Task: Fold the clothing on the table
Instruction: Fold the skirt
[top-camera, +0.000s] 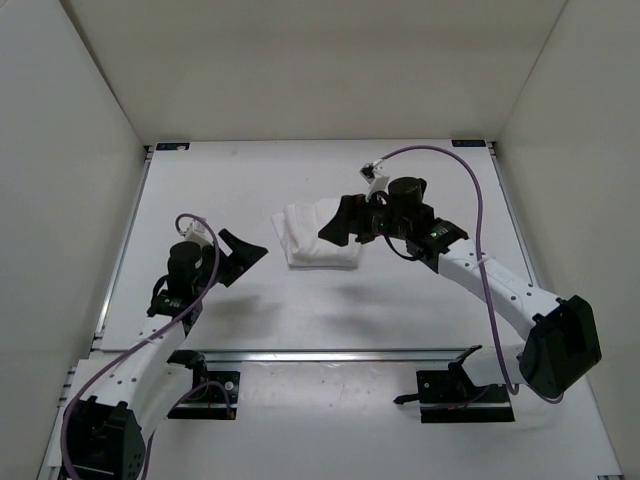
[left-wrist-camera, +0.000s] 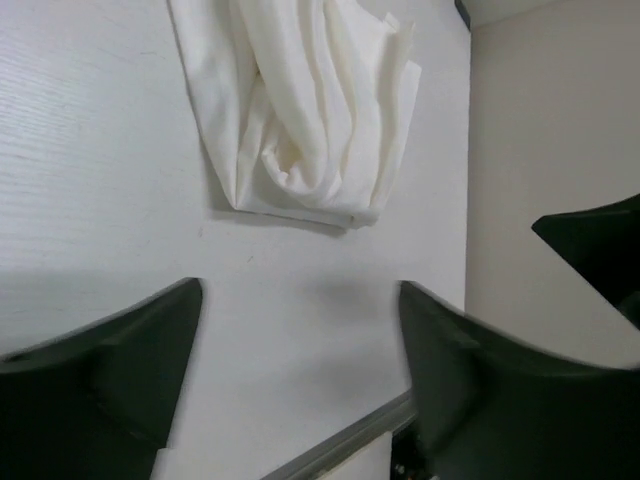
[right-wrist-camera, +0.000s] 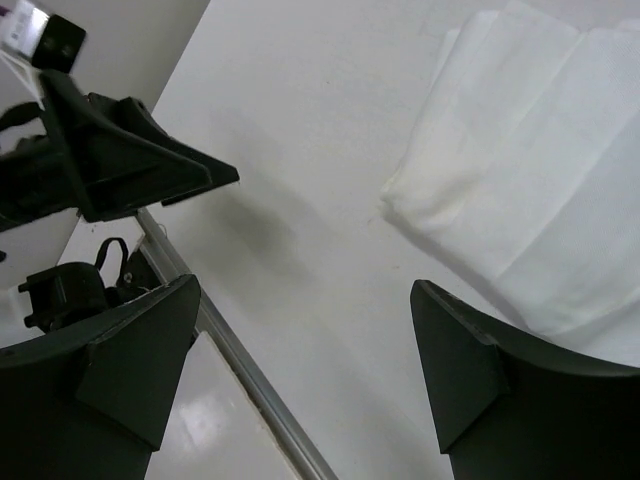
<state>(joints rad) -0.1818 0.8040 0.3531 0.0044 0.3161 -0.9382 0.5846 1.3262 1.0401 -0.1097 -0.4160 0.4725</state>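
The left gripper (left-wrist-camera: 300, 300), a black two-finger pincer close to the front, has its fingers spread wide with nothing between them. It hangs over a bare part of the big flat white tabletop (top-camera: 200, 190), just beside the garment.

Next comes the white soft cloth garment (top-camera: 305, 242). It lies in a small folded bundle near the middle of the tabletop. It looks light and floppy, so I think it would sag and slide if pinched in only one spot. The best places to grab look like the two corners of the folded edge nearest the left gripper, one pincer on each.

The right gripper (top-camera: 340, 222) hangs above the far right side of the garment, fingers also wide apart and empty. From above it hides that part of the garment. I cannot tell how many layers the bundle has. Both wrist views cut off part of the garment.
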